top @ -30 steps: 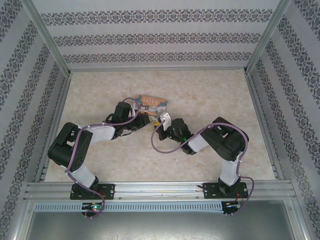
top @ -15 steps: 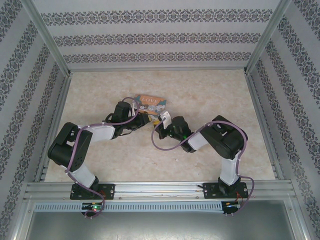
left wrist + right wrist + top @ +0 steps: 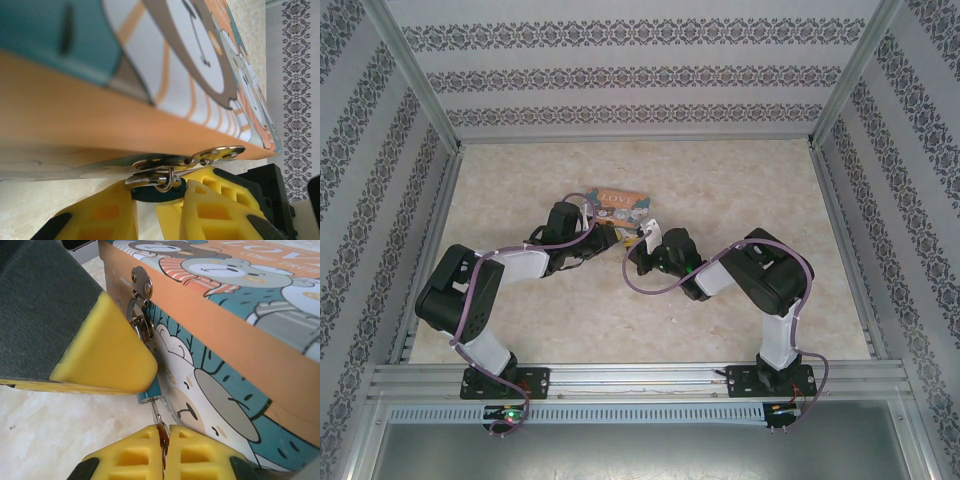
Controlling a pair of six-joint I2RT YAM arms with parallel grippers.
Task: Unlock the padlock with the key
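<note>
Though barely visible from overhead, found at near side of the LOVE box (image 3: 620, 203), hanging at the hasp (image 3: 220, 152): padlock (image 3: 146, 194). Via left wrist: dark teal body wedged between yellow pads of left gripper (image 3: 157, 210), silver shackle (image 3: 164, 183) looped through hasp hardware just above. Clamped tight on padlock body, no gap either side. Via right wrist: sliver of teal poking out under left pad (image 3: 107, 352), right against box front. Right gripper (image 3: 164, 442) pinched closed on key (image 3: 156, 412), only thin metal between pads. Key upright, tip up at padlock's lower end; can't tell if inserted or just touching. Can't tell if shackle locked or released either. From overhead: both grippers nose to nose at box's near side, box flat on marble-look table (image 3: 740, 200).
</note>
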